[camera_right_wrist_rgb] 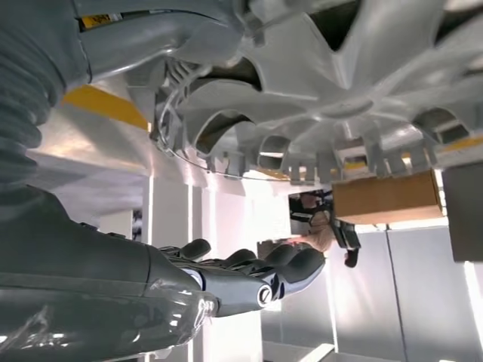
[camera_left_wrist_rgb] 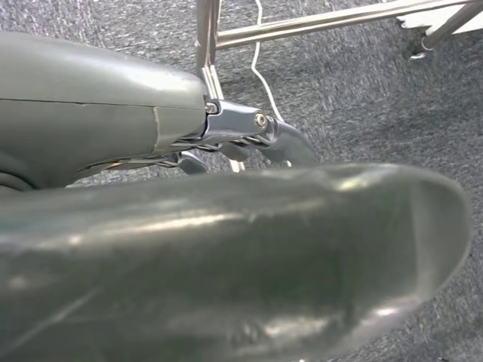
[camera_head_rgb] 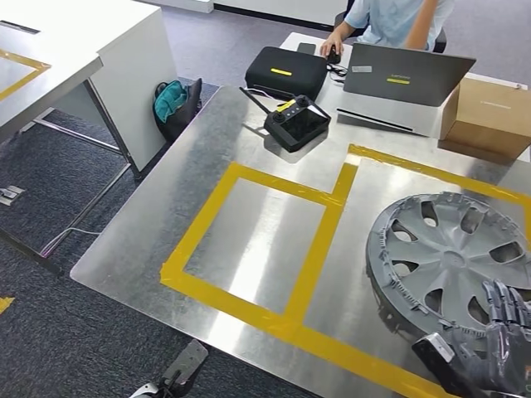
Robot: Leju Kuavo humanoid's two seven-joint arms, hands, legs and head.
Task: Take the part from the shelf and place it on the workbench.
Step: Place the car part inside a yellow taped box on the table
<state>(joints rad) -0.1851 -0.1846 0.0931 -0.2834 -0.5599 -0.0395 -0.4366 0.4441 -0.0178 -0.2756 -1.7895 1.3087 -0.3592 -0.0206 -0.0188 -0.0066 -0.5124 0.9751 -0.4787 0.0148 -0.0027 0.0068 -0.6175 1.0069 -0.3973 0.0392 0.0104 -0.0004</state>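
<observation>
My right hand (camera_head_rgb: 501, 340) rests on the near rim of the wheel cover (camera_head_rgb: 448, 257), fingers held clear above its spokes; they do not grip it. The cover lies flat on the metal workbench (camera_head_rgb: 187, 174) inside the yellow tape (camera_head_rgb: 316, 249). My left hand (camera_left_wrist_rgb: 239, 256) hangs over the carpet (camera_left_wrist_rgb: 364, 90), holding nothing.

Up high, the head view looks forward and down across the counter (camera_head_rgb: 207, 157), taking in the hubcap (camera_head_rgb: 448, 253) at its right edge. The right wrist view sits very close above that same hubcap (camera_right_wrist_rgb: 319, 83), sharing the counter (camera_right_wrist_rgb: 108, 158) too. The left wrist view hangs low, facing carpet floor (camera_left_wrist_rgb: 353, 83) past its own robot hand (camera_left_wrist_rgb: 228, 256).
</observation>
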